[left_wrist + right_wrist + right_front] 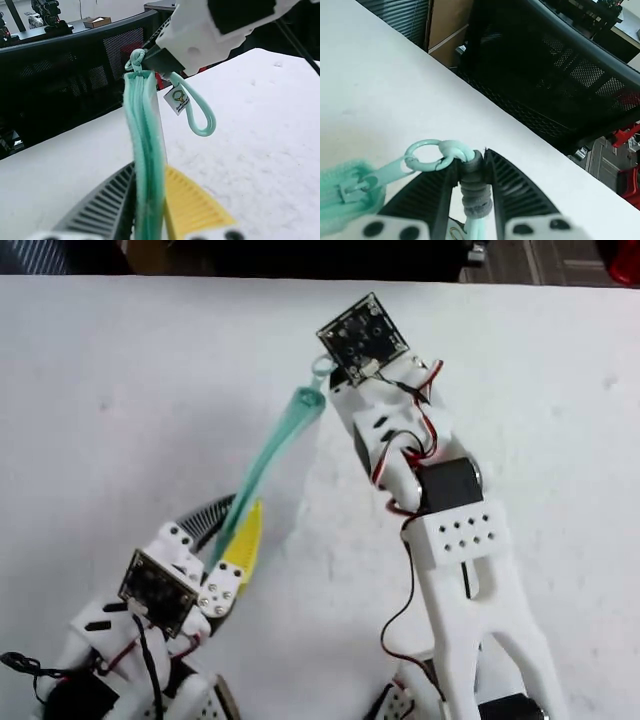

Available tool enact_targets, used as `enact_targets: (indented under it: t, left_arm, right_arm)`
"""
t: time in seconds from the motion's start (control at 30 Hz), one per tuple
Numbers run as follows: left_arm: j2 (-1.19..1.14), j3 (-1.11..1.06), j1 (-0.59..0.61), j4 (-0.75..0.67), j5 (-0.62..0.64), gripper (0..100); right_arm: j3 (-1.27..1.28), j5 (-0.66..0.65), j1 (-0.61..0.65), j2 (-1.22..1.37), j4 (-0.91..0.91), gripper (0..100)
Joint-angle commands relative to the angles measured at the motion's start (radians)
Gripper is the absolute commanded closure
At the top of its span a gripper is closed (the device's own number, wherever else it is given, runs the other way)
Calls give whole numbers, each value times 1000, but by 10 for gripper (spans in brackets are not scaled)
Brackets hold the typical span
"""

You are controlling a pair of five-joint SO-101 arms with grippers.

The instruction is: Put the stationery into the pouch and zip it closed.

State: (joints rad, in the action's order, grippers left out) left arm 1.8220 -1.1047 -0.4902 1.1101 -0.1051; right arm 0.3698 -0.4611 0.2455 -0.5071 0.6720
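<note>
The mint pouch (270,455) stretches edge-up across the white desk (120,390), running from 7 o'clock to 1 o'clock in the high view. My left jaws clamp its 7 o'clock end. My right jaws pinch its strap loop (202,133) beside the zip pull (375,176).
</note>
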Motion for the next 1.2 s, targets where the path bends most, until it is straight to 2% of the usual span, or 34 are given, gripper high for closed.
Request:
enact_targets:
  t: [0.0, 0.77, 0.83, 1.0, 1.17]
  left_arm:
    - [10, 6, 7, 5, -3, 979]
    - [10, 6, 13, 11, 2, 979]
    - [10, 6, 13, 11, 2, 979]
    - [10, 0, 13, 11, -2, 979]
    - [10, -20, 13, -6, -5, 979]
  right_arm:
    - [-52, -12, -105, 19, -44, 982]
    - [-51, -6, -120, 13, 7, 979]
    - [-52, -6, -116, 10, 47, 943]
    - [-51, -11, -147, 16, 127, 743]
    - [-51, -12, -265, 15, 186, 723]
